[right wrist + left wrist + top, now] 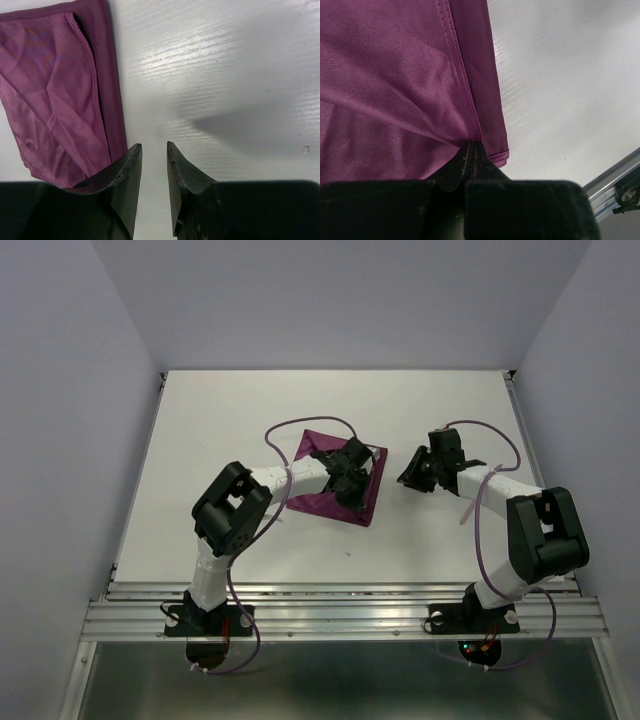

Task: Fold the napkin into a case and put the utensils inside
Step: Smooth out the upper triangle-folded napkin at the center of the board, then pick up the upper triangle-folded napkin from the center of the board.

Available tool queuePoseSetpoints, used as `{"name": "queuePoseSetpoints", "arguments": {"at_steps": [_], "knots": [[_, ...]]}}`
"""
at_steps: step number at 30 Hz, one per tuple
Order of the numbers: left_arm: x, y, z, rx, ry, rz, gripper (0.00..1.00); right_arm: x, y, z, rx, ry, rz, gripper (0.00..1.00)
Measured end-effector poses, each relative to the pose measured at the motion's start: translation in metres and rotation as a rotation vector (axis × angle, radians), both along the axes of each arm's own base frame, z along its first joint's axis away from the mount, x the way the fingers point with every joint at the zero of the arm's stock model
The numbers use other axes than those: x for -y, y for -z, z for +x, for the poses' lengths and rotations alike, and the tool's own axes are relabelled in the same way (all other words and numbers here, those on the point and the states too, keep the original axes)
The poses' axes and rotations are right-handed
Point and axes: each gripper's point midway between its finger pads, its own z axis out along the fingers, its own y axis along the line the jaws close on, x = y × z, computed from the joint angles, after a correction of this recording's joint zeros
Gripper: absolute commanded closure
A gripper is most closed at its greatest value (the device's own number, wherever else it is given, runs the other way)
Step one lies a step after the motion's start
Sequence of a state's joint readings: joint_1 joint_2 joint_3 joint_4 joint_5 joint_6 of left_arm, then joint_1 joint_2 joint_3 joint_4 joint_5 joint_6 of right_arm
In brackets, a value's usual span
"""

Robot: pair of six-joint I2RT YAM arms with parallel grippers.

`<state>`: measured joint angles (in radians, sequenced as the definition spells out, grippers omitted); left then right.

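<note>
My left gripper (470,150) is closed tight with its tips pinching a fold of the napkin (395,75) near the stitched hem, and creases in the cloth run in toward the pinch. The napkin lies mid-table, partly folded over itself, one hemmed layer on top of another. My right gripper (154,145) is partly open and holds nothing, low over the bare white table (225,60) just beside the napkin's right edge.

left fingers (454,174) shut on napkin (395,85) fold nr hem, white table (565,90) beside.
</note>
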<state>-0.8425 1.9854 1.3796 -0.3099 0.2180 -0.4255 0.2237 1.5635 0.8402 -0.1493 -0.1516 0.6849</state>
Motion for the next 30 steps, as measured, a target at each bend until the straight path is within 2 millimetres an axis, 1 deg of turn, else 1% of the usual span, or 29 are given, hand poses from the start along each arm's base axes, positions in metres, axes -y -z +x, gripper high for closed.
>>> {"name": "queuePoseSetpoints", "arguments": {"at_steps": [3, 5, 6, 8, 9, 13, 16, 18, 20, 23, 26, 28, 30], "knots": [[0.002, 0.005, -0.003, -0.015, 0.012, 0.0, 1.0, 0.0, 0.0, 0.0, 0.0, 0.0, 0.001, 0.67], [0.002, 0.009, -0.004, -0.02, 0.017, 0.002, 1.0, 0.0, 0.0, 0.0, -0.001, -0.002, 0.002, 0.63], [0.004, 0.011, -0.004, -0.026, 0.02, -0.001, 1.0, -0.001, 0.0, 0.0, -0.001, -0.005, 0.004, 0.59], [0.007, 0.011, -0.003, -0.025, 0.026, -0.015, 1.0, -0.003, 0.0, -0.001, -0.001, -0.017, 0.01, 0.54], [0.007, 0.011, -0.003, -0.023, 0.027, -0.018, 1.0, -0.004, -0.001, -0.002, -0.003, -0.024, 0.015, 0.49], [0.008, 0.011, -0.003, -0.019, 0.027, -0.017, 1.0, -0.01, 0.002, -0.003, -0.017, -0.052, 0.035, 0.41], [0.005, 0.01, -0.002, -0.005, 0.018, -0.001, 1.0, -0.014, 0.006, 0.005, -0.028, -0.07, 0.038, 0.42], [0.002, 0.004, -0.001, 0.01, 0.012, 0.008, 1.0, -0.017, 0.009, 0.014, -0.031, -0.084, 0.039, 0.42], [-0.001, -0.009, 0.002, 0.039, -0.001, 0.005, 1.0, -0.02, 0.012, 0.027, -0.03, -0.095, 0.032, 0.41], [-0.002, -0.042, 0.01, 0.108, -0.023, -0.033, 1.0, -0.025, 0.017, 0.046, -0.022, -0.11, 0.03, 0.41], [-0.004, -0.075, 0.016, 0.174, -0.046, -0.079, 1.0, -0.032, 0.016, 0.067, 0.008, -0.129, 0.04, 0.42], [-0.005, -0.086, 0.019, 0.195, -0.057, -0.093, 1.0, -0.035, 0.016, 0.077, 0.028, -0.135, 0.046, 0.42], [-0.007, -0.089, 0.021, 0.205, -0.066, -0.094, 1.0, -0.037, 0.016, 0.083, 0.036, -0.139, 0.051, 0.42]]}}
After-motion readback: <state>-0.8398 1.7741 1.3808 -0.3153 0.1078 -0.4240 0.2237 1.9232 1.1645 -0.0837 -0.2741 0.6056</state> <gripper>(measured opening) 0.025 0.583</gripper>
